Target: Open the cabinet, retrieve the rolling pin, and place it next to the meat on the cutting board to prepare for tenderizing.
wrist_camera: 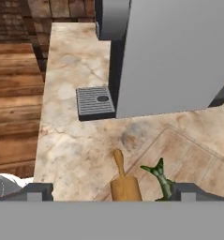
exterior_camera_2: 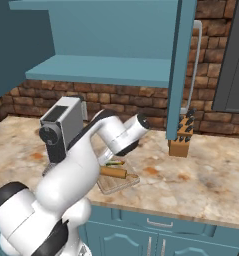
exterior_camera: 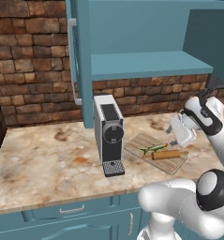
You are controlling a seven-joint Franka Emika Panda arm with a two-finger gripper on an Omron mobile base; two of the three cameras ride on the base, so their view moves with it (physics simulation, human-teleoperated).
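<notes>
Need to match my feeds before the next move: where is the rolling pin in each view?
Left base view: rolling pin right of centre, on the cutting board.
Right base view: lower centre, partly behind the arm.
Hand view: bottom centre, one end showing.
Shared landmark: the coffee machine.

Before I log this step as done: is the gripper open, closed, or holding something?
Gripper: open, holding nothing; the rolling pin lies on the cutting board beside the meat.
</notes>
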